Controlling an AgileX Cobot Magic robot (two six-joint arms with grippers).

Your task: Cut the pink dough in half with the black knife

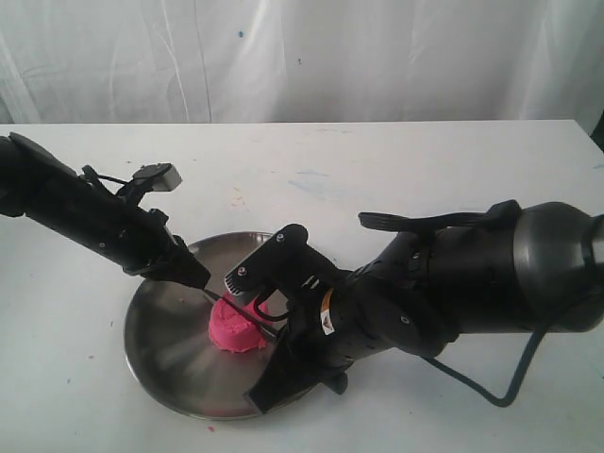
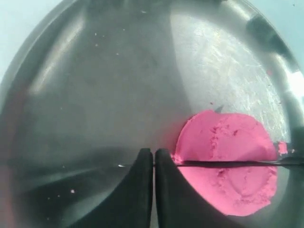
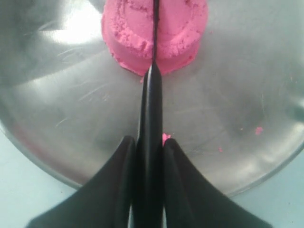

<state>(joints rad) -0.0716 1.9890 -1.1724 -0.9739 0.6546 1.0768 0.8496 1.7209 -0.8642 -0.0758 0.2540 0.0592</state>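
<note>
The pink dough [image 1: 238, 332] is a round puck on the steel plate [image 1: 165, 330]. The black knife [image 3: 151, 109] lies edge-down across the puck's middle, its blade sunk into the top of the pink dough [image 3: 175, 28]. My right gripper [image 3: 149, 142] is shut on the knife's handle. In the left wrist view the blade of the knife [image 2: 228, 164] crosses the dough [image 2: 228, 142] as a thin dark line ending at my left gripper [image 2: 154, 152]. That gripper is shut at the blade's tip; whether it pinches the tip is unclear. In the exterior view my left gripper [image 1: 201, 279] sits beside the puck.
The plate [image 3: 237, 95] rests on a white table [image 1: 377, 170] with a white curtain behind. Tiny pink crumbs [image 3: 259, 130] lie on the plate near its rim. The bulky right arm [image 1: 453, 283] hangs over the plate's right side.
</note>
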